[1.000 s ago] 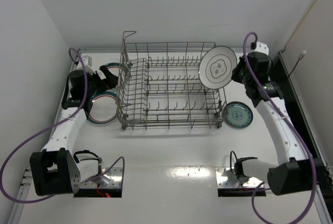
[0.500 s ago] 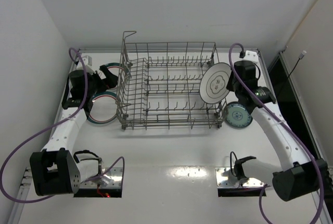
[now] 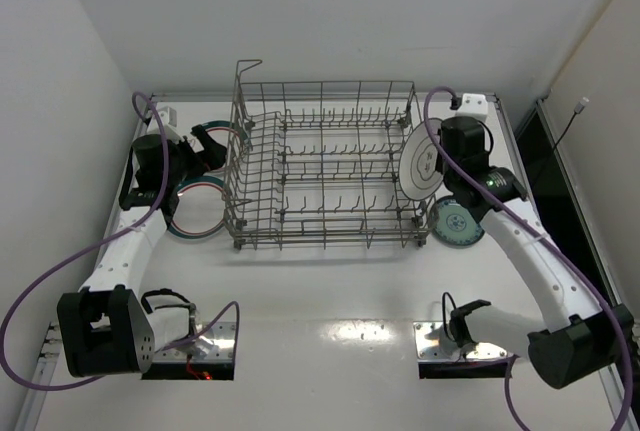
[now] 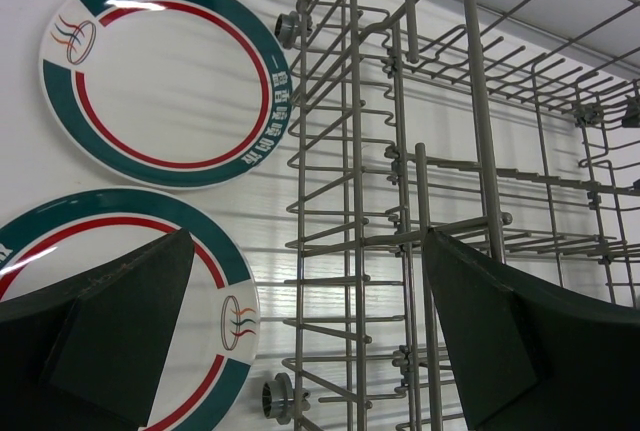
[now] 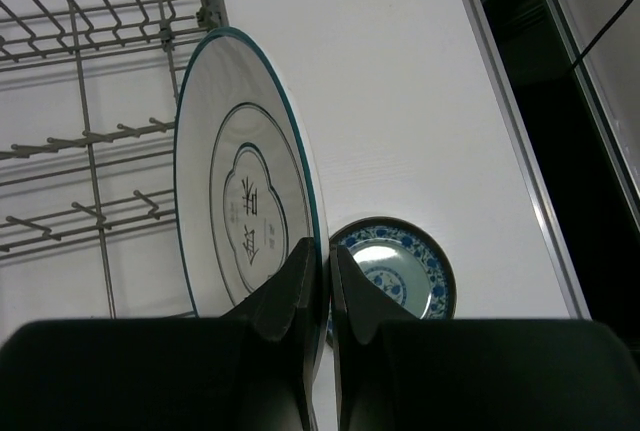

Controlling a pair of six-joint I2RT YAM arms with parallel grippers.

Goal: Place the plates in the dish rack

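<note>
My right gripper (image 5: 325,256) is shut on the rim of the white plate with grey rings (image 5: 245,181) and holds it on edge at the right end of the grey wire dish rack (image 3: 322,166); the plate shows in the top view (image 3: 421,159) too. The small teal-blue patterned plate (image 3: 457,222) lies flat on the table under it, also in the right wrist view (image 5: 395,269). My left gripper (image 4: 310,341) is open beside the rack's left wall (image 4: 400,201), above two white plates with teal-and-red rims (image 4: 165,76) (image 4: 215,321) lying flat, seen in the top view (image 3: 196,201).
White walls close in the table at the back and left. A dark gap (image 3: 545,151) runs along the table's right edge. The rack has a taller wire loop (image 3: 245,76) at its back left corner.
My right arm has turned the white grey-ringed plate partway from face-on towards edge-on at the rack's right end. The left arm has not moved.
</note>
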